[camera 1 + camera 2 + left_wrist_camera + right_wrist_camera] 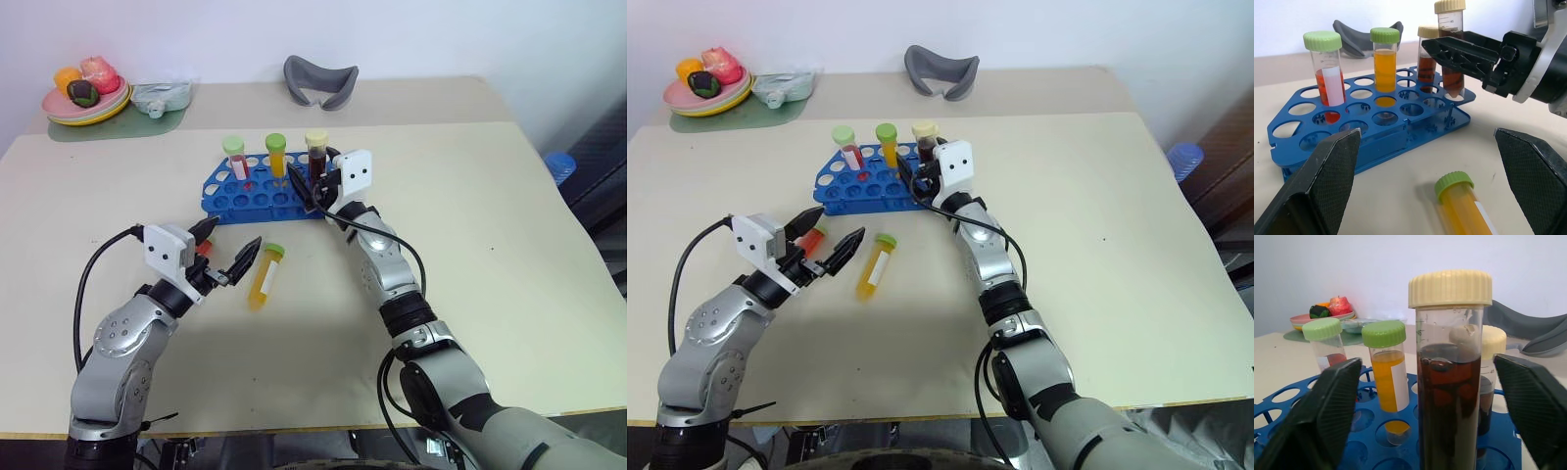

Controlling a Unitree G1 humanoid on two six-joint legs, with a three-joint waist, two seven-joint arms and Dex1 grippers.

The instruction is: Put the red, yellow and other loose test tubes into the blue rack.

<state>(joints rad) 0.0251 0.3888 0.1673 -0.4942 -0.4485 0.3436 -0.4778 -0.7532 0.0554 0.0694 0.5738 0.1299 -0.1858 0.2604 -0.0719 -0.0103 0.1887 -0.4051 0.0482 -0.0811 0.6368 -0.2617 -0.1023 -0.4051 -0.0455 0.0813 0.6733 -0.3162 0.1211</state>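
Clear plastic with a screw cap, each tube looks light, stiff and smooth-walled, likely to slip or roll if pinched near an end; the middle of the barrel, just below the cap, seems the safest place to grip, and the liquid inside argues for keeping it capped end up.

The yellow tube with the green cap [265, 275] lies flat on the table [490, 196], just ahead of the left gripper [227, 245], whose two fingers are spread wide with nothing between them. In the left wrist view the tube's cap sits between the two fingertips and a little beyond them, untouched. A red tube [809, 240] lies partly hidden close under the same gripper.

The right gripper [1435, 396] is at the right end of the blue rack [257, 196], its fingers parted to either side of the dark brown tube with the cream cap [1449, 362]. That tube stands upright in a rack hole, between the fingers but clear of both, so it looks released. Behind it stand a second brown tube [1426, 58], an orange tube [276, 155] and a red-filled tube [235, 157].
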